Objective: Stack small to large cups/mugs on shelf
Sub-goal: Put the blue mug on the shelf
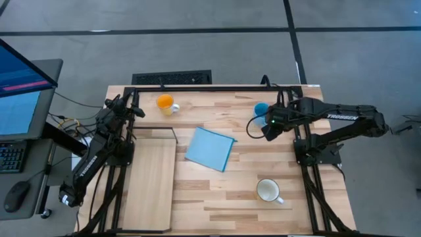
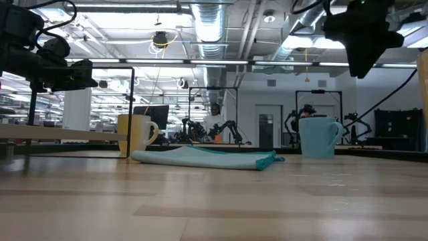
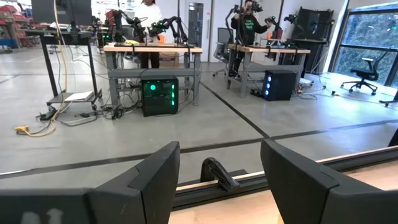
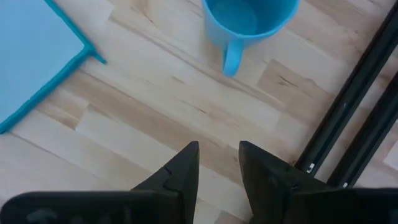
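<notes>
The right gripper (image 4: 219,167) hangs above the blue mug (image 4: 249,22), jaws slightly apart and empty, not yet lined up to grasp it. The left gripper (image 3: 219,171) waits, jaws wide, empty.

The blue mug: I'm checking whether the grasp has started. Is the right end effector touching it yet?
Apart. The right wrist view shows bare wood between the right end effector and the blue mug, whose handle points toward the empty, slightly parted fingers.

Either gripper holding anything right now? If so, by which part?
Nothing is held. The right gripper hovers open above the table near the light blue mug, not touching it. The left gripper is open and empty at the table's far edge.
</notes>
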Robot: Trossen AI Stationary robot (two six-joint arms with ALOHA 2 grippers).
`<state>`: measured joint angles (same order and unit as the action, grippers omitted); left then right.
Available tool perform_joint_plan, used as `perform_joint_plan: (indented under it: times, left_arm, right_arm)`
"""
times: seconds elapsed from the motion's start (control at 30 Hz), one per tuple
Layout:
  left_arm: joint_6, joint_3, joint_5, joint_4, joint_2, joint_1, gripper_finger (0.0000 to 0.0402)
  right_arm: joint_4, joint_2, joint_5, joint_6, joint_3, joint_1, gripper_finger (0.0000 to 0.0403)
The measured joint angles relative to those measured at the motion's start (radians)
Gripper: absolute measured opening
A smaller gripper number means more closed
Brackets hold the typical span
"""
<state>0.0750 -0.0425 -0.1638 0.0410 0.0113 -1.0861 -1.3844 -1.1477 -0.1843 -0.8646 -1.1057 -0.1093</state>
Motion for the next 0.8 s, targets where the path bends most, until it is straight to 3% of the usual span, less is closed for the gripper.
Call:
perform_joint_plan:
  times: [0.17, 0.33, 0.5, 0.8]
  left_arm:
    - [0.001, 0.000, 0.000, 0.000, 0.000, 0.000, 0.0217]
    - [0.117, 0.000, 0.000, 0.000, 0.000, 0.000, 0.0217]
    - [0.182, 0.000, 0.002, 0.003, 0.002, 0.000, 0.0217]
    - [0.174, 0.000, 0.006, 0.003, 0.006, 0.000, 0.0217]
  right_arm:
    - [0.013, -0.012, 0.000, -0.007, 0.000, 0.000, 0.0137]
    - [0.033, -0.035, 0.000, -0.224, -0.001, -0.016, 0.0141]
    - [0.032, -0.075, -0.049, -0.291, -0.001, -0.009, 0.0148]
    - [0.004, -0.217, -0.149, -0.175, 0.000, -0.028, 0.0165]
